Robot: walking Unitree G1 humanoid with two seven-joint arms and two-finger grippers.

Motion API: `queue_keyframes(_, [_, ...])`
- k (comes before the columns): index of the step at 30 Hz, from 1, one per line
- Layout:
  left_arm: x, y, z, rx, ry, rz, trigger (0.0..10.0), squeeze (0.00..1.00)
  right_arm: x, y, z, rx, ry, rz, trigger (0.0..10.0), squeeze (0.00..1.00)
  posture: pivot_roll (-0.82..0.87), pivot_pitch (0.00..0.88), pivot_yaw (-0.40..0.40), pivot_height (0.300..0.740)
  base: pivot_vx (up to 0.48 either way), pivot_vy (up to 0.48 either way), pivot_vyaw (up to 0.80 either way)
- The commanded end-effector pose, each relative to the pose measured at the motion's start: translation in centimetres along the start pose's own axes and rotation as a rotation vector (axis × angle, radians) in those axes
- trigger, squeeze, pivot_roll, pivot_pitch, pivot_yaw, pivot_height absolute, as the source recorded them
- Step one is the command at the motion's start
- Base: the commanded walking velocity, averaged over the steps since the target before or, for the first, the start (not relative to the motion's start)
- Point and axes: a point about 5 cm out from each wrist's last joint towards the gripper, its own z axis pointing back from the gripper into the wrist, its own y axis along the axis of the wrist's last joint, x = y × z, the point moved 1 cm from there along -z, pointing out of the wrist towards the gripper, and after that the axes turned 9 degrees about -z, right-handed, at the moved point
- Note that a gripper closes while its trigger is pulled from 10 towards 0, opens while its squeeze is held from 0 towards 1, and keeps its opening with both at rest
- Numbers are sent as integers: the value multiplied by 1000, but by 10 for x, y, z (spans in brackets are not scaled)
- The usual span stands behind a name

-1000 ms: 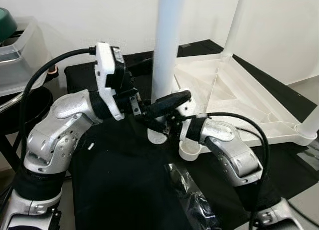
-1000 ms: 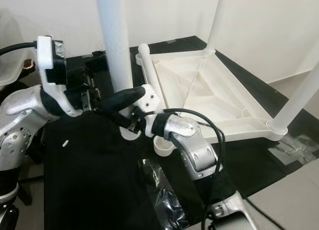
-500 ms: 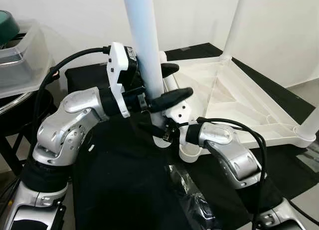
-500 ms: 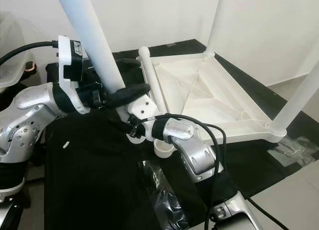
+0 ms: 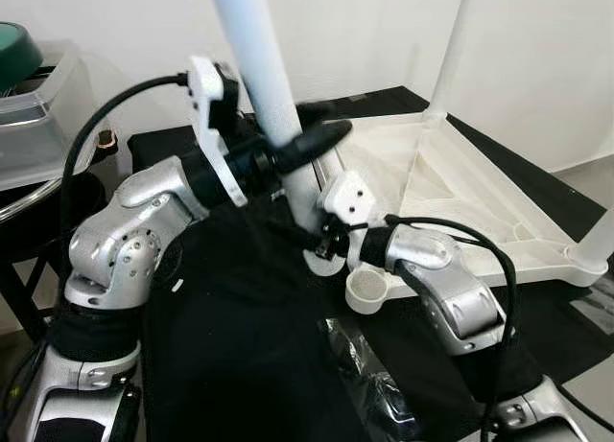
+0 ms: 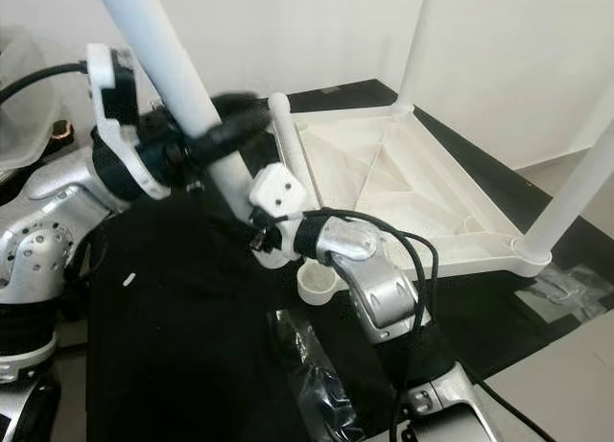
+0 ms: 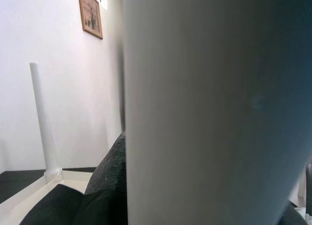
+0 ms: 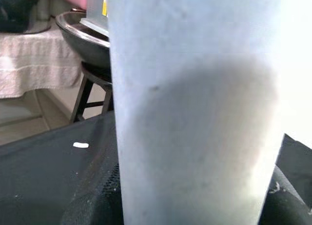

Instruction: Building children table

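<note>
A white table leg [image 5: 264, 78] leans with its top toward my left, and its lower end [image 5: 321, 255] is held above the black cloth. My left gripper [image 5: 293, 140] is shut on the leg at mid height, one black finger [image 5: 321, 135] across its front. My right gripper [image 5: 321, 236] is shut on the leg near its foot; in the right wrist view the leg [image 8: 195, 103] sits between the black fingers [image 8: 92, 200]. The upturned white tabletop [image 5: 451, 188] lies to the right with an open corner socket [image 5: 366, 289] just beside the leg's foot. Two legs [image 5: 451, 49] stand in its other corners.
A black cloth [image 5: 240, 356] covers the work surface. Crumpled clear plastic wrap [image 5: 369, 389] lies at the front. On the left stand a clear plastic bin [image 5: 34, 116] and a dark bowl on a stool [image 5: 38, 207]. A white wall is close behind.
The leg stood upright a second ago and now leans top-left. My left gripper has closed on it and moved higher. The leg's foot has shifted slightly toward the corner socket.
</note>
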Motion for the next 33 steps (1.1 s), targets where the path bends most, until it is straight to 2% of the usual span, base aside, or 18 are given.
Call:
queue_keyframes(1, [15, 11, -18, 96, -122, 42, 0, 0, -9, 2, -9, 20, 81, -48, 10000, 0, -20, 23, 15, 740, 0, 0, 0])
queue_keyframes(2, [16, 11, -18, 93, -130, 43, 0, 0, -7, 4, -7, 30, 87, -80, 10000, 0, -20, 24, 15, 740, 0, 0, 0])
queue_keyframes(3, [17, 10, -19, 87, -144, 38, 0, 0, -7, 8, -3, 47, 135, -112, 10000, 1000, -21, 23, 13, 740, 0, 0, 0])
queue_keyframes(5, [17, 10, -19, 84, -153, 35, 0, 0, -7, 10, 0, 58, 170, -129, 10000, 1000, -21, 22, 12, 740, 0, 0, 0])
queue_keyframes(7, [20, 10, -20, 75, -209, 37, 0, 0, 0, 16, 4, 73, 167, -126, 10000, 1000, -21, 22, 11, 740, 0, 0, 0])
queue_keyframes(11, [30, 8, -20, 45, -339, 45, 0, 0, 6, 10, 10, -22, 238, -95, 10000, 1000, -26, 19, 6, 740, 0, 0, 0])
queue_keyframes(12, [33, 8, -21, 38, -374, 50, 0, 0, 8, 8, 10, -53, 243, -81, 10000, 882, -27, 19, 5, 740, 0, 0, 0])
queue_keyframes(13, [34, 8, -21, 34, -396, 54, 0, 0, 9, 6, 10, -73, 246, -70, 10000, 882, -26, 19, 4, 740, 0, 0, 0])
queue_keyframes(14, [37, 7, -22, 25, -425, 54, 0, 0, 9, 4, 7, -99, 246, -66, 10000, 0, -27, 18, 1, 740, 0, 0, 0])
queue_keyframes(15, [37, 7, -22, 25, -425, 54, 0, 0, 9, 4, 7, -99, 246, -66, 10000, 0, -27, 18, 1, 740, 0, 0, 0])
queue_keyframes(17, [43, 3, -27, -6, -497, 39, 0, 0, 10, -1, -2, -155, 237, -60, 10000, 0, -28, 18, 0, 740, 0, 0, 0])
queue_keyframes(20, [46, 2, -32, -1, -521, 44, 0, 0, 9, -2, -9, -178, 225, -57, 10000, 0, -28, 17, -1, 740, 0, 0, 0])
queue_keyframes(25, [48, 5, -45, 32, -542, 43, 0, 0, -2, 4, -24, -136, 251, -104, 10000, 0, -30, 18, -2, 740, 0, 0, 0])
queue_keyframes(27, [49, 5, -47, 40, -552, 46, 0, 0, -10, 3, -27, -127, 277, -104, 10000, 0, -33, 19, 0, 740, 0, 0, 0])
queue_keyframes(31, [52, 3, -50, 43, -581, 53, 0, 0, -42, -1, -29, -114, 438, -64, 10000, 0, -35, 20, 1, 740, 0, 0, 0])
queue_keyframes(33, [53, 3, -51, 44, -585, 56, 0, 0, -45, -1, -29, -109, 450, -63, 10000, 0, -41, 18, 2, 740, 0, 0, 0])
